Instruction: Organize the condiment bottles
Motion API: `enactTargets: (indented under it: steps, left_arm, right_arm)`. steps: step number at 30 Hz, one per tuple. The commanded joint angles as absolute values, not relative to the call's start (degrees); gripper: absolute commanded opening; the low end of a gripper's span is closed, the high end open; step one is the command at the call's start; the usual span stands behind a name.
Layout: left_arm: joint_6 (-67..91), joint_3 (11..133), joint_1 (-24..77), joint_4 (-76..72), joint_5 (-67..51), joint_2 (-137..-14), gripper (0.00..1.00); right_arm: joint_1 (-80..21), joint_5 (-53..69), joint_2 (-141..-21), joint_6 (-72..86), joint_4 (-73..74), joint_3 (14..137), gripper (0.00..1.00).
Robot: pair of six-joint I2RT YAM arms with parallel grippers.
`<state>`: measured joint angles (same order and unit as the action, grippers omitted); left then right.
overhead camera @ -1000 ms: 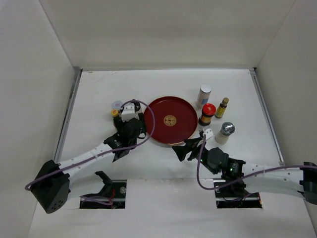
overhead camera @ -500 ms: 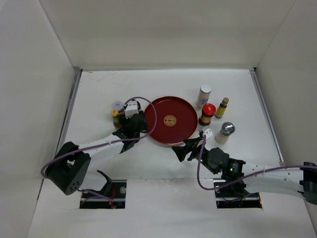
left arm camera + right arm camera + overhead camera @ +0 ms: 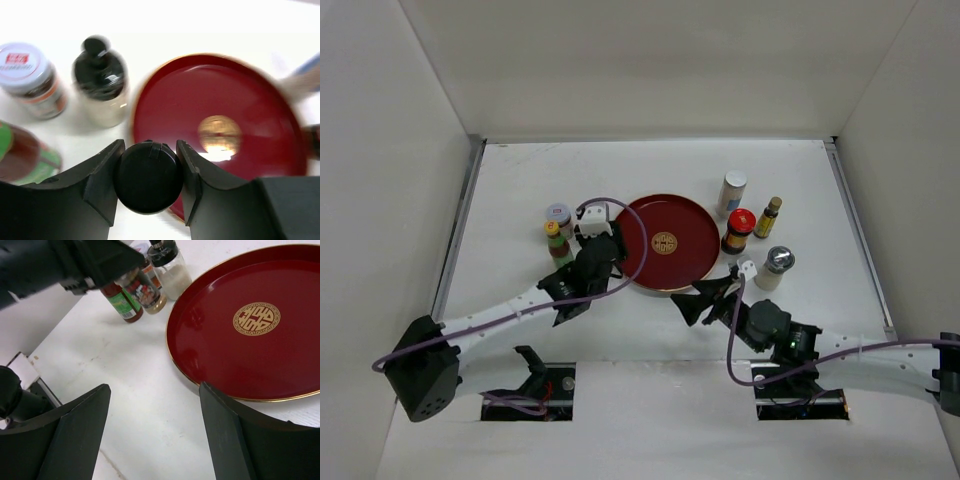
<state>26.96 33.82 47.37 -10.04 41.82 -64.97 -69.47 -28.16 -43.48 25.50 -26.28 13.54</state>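
From above, four condiment bottles (image 3: pixel 739 230) with white, red, yellow and silver caps stand right of the red tray (image 3: pixel 638 215), and two more show at its left. In the left wrist view, the left gripper (image 3: pixel 150 148) is clamped on a black-capped bottle (image 3: pixel 149 177) at the tray's rim. The right wrist view shows the right gripper (image 3: pixel 153 390) spread wide, holding nothing.

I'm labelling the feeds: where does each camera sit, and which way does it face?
Top: above and behind the arms, looking down on the table; left arm and right arm show.
Left wrist: looks past the left claw, shut on a black cap, at the tray.
Right wrist: looks past the open right claw, across the tray toward the left arm.
All three share the tray.
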Motion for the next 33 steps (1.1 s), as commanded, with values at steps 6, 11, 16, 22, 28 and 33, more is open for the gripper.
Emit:
enactTargets:
  steps: [6,11,16,22,28,33]
  left_arm:
    - [22.59,51.83,46.98,-17.48,39.12,-82.14,0.22]
    - [19.60,64.66,43.29,-22.49,33.76,-97.18,0.23]
    - [19.16,72.50,40.91,-22.50,30.85,-105.90,0.23]
    - [18.46,76.90,39.16,-21.88,27.95,-113.37,0.25]
    - [18.90,76.64,39.33,-21.97,27.33,-116.98,0.32]
    - [19.07,76.29,39.42,-21.88,27.77,-117.60,0.55]
  right_arm:
    - [-68.16,-27.07,-39.11,25.58,-28.66,11.69,0.34]
    - [-68.24,-26.98,-41.13,25.58,-27.77,12.57,0.28]
    - [-68.25,-26.98,-42.10,25.23,-28.12,12.83,0.37]
    - [-68.25,-26.98,-40.08,25.49,-28.21,12.13,0.39]
    - [-68.25,-27.16,-39.81,25.40,-28.21,11.95,0.43]
    - [-68.25,-27.51,-39.64,25.22,-28.21,12.04,0.44]
